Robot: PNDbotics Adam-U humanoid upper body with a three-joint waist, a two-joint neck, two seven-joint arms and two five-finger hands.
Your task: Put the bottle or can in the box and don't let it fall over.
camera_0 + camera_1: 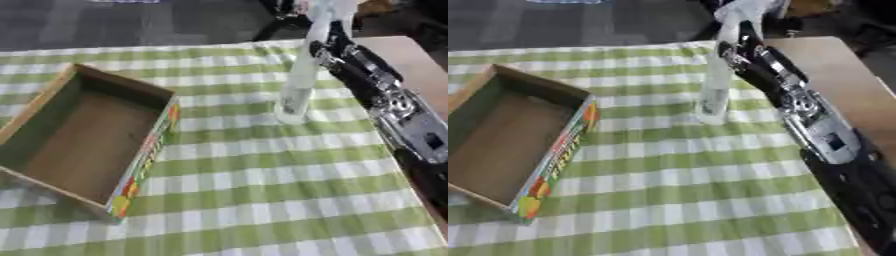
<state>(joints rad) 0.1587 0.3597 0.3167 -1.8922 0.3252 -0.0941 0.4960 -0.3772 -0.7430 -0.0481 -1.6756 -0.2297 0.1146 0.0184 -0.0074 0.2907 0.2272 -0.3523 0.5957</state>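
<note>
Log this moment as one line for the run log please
stage: bottle not yet boxed | right hand: at clear bottle, upright on checked cloth | box: open, holds nothing | left hand: out of view

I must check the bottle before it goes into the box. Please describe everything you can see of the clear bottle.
The bottle is tall, slim and looks like clear plastic, with a pale band near its lower part. It stands upright on the green-and-white checked cloth, base down, to the right of the open cardboard box and apart from it. The right hand is at its upper part; the grip itself is unclear. Its cap cannot be made out.
</note>
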